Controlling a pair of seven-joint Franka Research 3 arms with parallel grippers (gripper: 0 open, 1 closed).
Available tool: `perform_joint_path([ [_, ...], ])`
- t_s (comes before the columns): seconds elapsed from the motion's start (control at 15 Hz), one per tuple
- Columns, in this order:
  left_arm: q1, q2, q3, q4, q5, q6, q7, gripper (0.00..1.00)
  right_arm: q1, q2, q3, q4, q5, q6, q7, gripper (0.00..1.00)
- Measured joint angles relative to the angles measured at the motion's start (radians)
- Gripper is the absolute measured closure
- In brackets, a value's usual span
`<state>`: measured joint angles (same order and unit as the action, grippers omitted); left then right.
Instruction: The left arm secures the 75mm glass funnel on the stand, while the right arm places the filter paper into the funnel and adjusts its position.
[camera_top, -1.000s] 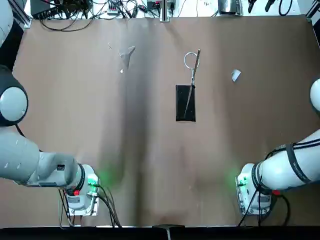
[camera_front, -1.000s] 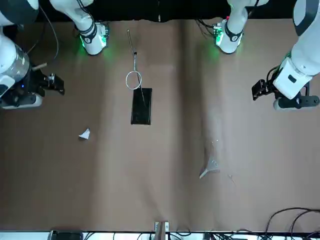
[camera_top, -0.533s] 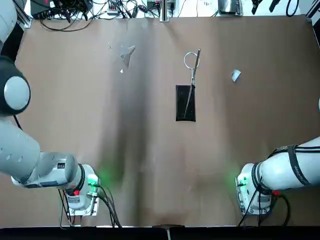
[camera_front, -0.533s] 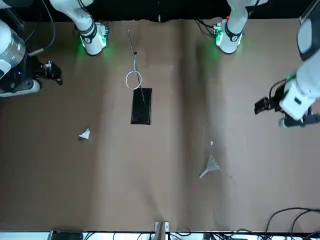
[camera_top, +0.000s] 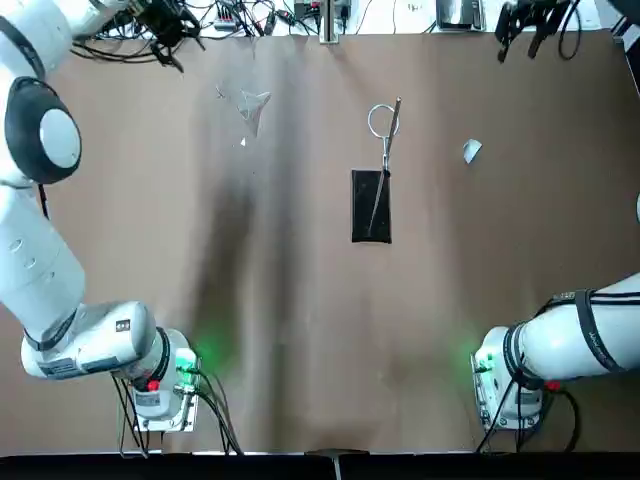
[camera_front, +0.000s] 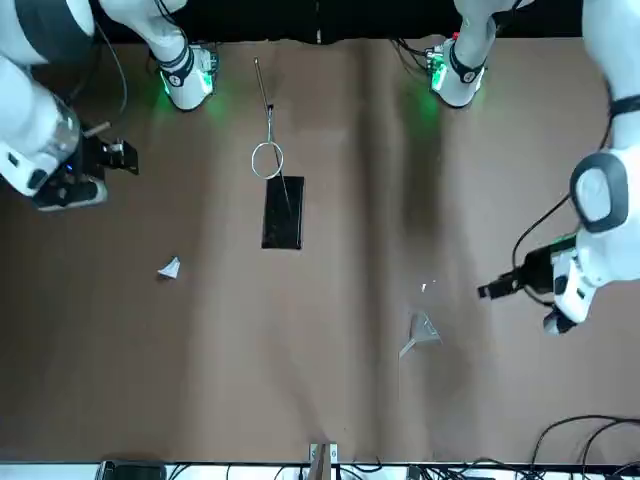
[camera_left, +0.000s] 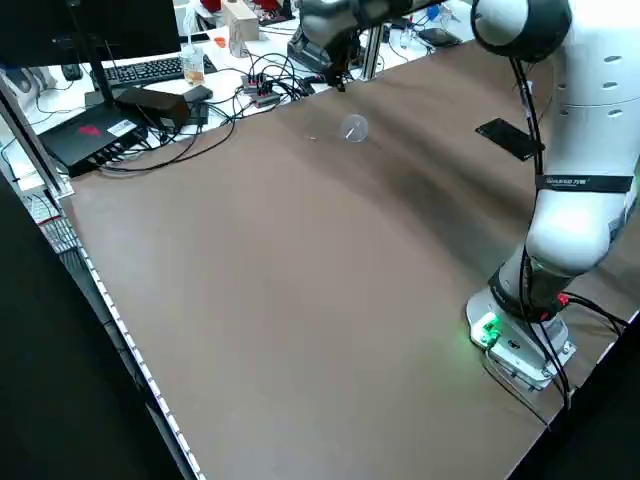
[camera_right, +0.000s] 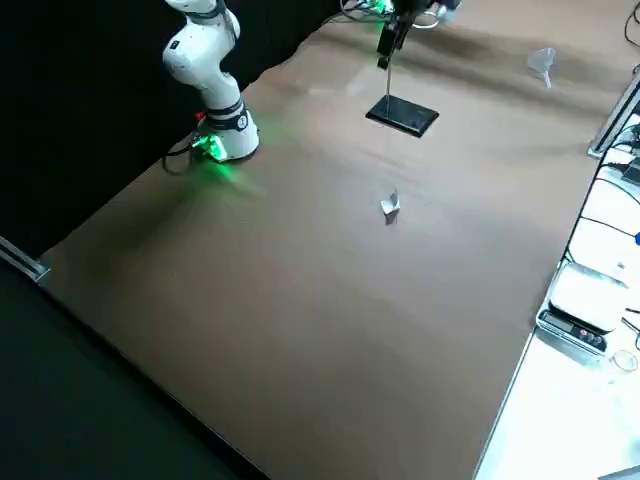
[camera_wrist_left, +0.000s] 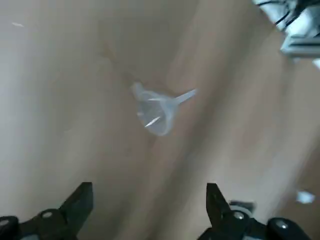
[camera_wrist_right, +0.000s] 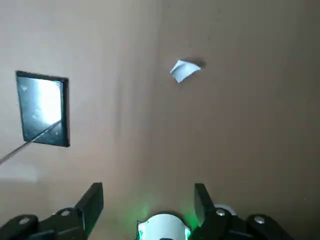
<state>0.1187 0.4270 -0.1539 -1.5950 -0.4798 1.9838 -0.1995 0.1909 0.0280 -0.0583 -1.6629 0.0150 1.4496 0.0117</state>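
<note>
Left gripper (camera_wrist_left: 146, 210) spread wide, empty, above glass funnel (camera_wrist_left: 157, 107) lying on table, right gripper (camera_wrist_right: 147, 205) spread, empty, filter paper (camera_wrist_right: 184, 70) lying right of stand (camera_top: 371, 204).

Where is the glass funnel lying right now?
In the top view the glass funnel lies on its side on the table's far left part, left of the stand, with the left claw open nearby, not touching it.
</note>
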Motion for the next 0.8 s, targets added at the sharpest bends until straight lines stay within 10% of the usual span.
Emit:
perform_joint_path([
  [0.33,-0.037,0.143,-0.003,-0.001,-0.188,0.237,-0.005,0.0,-0.068,0.081,-0.007,-0.038,0.0,0.074,-0.002,0.01],
  [0.8,-0.117,0.254,-0.008,-0.002,-0.348,0.477,-0.097,0.0,-0.16,0.224,-0.009,-0.042,0.052,0.182,0.046,0.01],
])
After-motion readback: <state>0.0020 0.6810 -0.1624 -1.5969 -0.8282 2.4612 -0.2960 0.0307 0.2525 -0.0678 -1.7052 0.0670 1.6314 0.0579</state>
